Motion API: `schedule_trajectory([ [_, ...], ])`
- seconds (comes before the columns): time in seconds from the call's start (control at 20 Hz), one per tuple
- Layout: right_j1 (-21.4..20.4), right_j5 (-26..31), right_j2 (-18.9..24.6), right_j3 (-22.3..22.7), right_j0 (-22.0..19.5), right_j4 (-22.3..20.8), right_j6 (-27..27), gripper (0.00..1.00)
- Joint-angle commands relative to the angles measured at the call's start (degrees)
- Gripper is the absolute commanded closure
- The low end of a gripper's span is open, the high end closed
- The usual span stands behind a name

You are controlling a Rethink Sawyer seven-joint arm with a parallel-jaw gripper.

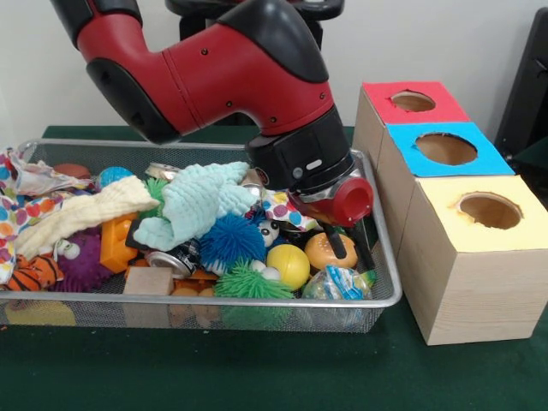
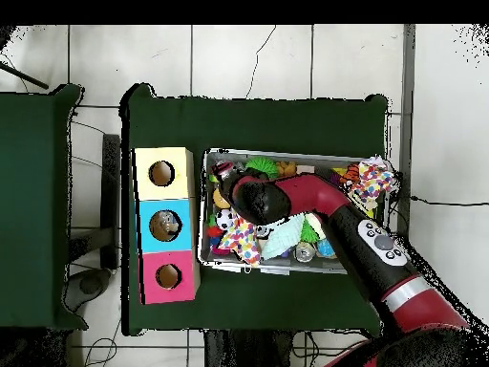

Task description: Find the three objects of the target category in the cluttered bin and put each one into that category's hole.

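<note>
The wire mesh bin (image 1: pixel 214 301) stands on the green table, full of toys and cloths; it also shows in the overhead view (image 2: pixel 287 153). A crinkly clear plastic bag (image 1: pixel 338 282) with blue and orange print lies in its front right corner. Another crinkly white film with orange print (image 1: pixel 38 178) lies at the far left end. My gripper (image 1: pixel 351 247) hangs open and empty just above the first bag, in front of a toy burger bun. In the overhead view the arm's wrist (image 2: pixel 256 201) hides the gripper. A third bag shows in the blue box's hole.
Three wooden boxes stand right of the bin, with red (image 1: pixel 385 107), blue (image 1: pixel 488 158) and yellow (image 1: pixel 445 224) holed tops. A mint cloth (image 1: pixel 201 201), a pale yellow cloth (image 1: pixel 81 214), a polka-dot cloth (image 1: pixel 17 214) and spiky balls (image 1: pixel 231 240) fill the bin.
</note>
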Motion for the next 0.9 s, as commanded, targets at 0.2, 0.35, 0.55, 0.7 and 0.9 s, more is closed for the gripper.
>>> schedule_trajectory([
  [0.2,1.99,-2.83,-4.7,-0.68,-0.34,1.27,13.41,0.0],
  [0.35,2.69,-1.93,-4.31,-1.29,-1.07,1.6,11.49,0.0],
  [0.55,3.64,-0.85,-4.1,-2.59,-1.49,1.66,9.65,0.0],
  [0.7,3.26,0.15,-3.99,-2.83,-1.65,2.04,9.14,0.0],
  [0.9,3.56,0.57,-3.32,-2.53,-2.73,2.28,7.97,0.0],
])
